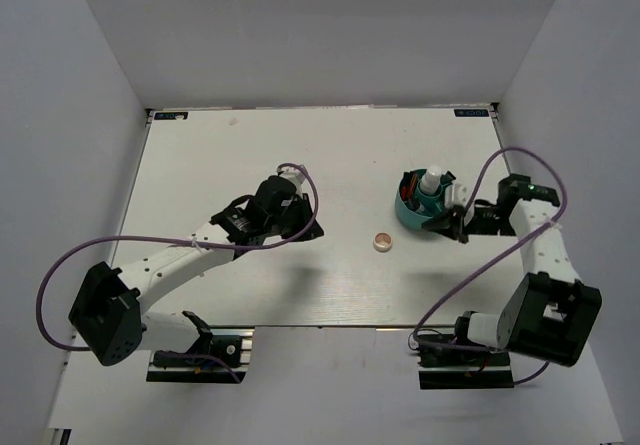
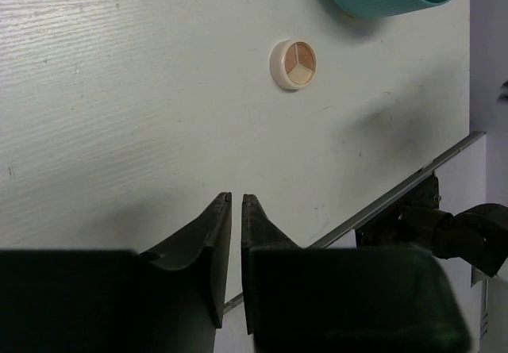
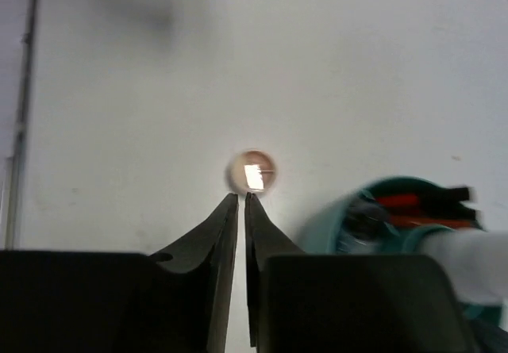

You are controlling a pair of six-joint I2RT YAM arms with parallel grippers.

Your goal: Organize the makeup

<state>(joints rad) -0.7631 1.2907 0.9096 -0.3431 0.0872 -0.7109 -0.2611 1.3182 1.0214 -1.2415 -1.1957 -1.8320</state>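
Hovering left gripper (image 2: 236, 198): fingers pressed together, holding nothing, over the bare table (image 1: 200, 165).
Compact (image 1: 383, 242): lies alone between the arms, left of the cup. Probably light, stiff and slick; pinch it across the rim.
Cup (image 1: 408, 215): holds a white bottle (image 1: 431, 181) and other pieces.
Right gripper (image 1: 455, 227): fingers together, holding nothing, just beside the cup.
Writing: none legible.

A teal cup (image 1: 406, 215) stood upright on the right half of the white table (image 1: 230, 155), roughly midway between its near and far edges. Plain pale walls (image 1: 320, 25) enclosed the table's left, right and far sides. Small stickers (image 1: 170, 115) marked both far corners.
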